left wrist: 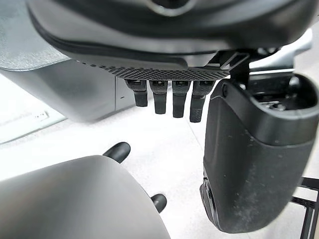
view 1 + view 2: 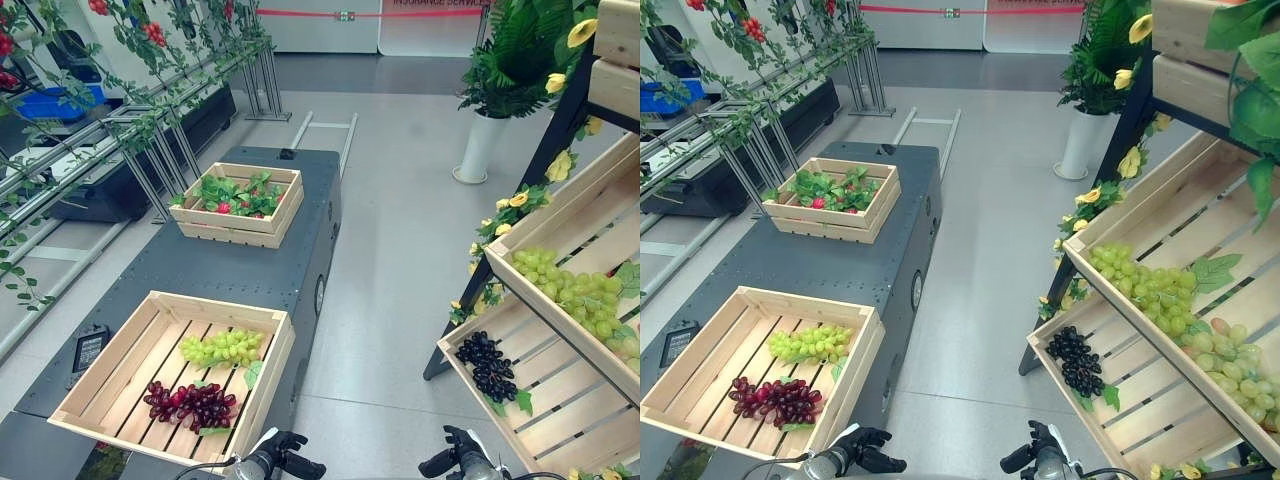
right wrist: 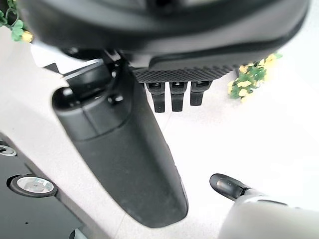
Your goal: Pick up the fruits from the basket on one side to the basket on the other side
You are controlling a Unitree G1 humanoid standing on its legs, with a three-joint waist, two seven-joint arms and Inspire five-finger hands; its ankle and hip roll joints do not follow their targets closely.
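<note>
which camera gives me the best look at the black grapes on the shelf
The right eye view: the black grapes lie well inside it, whole, on the lower shelf crate. The left eye view shows them too, nearer its edge. Each wrist view looks along its own hand toward the floor.

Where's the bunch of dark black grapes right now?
The bunch of dark black grapes lies on the lower slatted wooden shelf to the robot's right, below the tilted wooden shelf holding green grapes.
</note>
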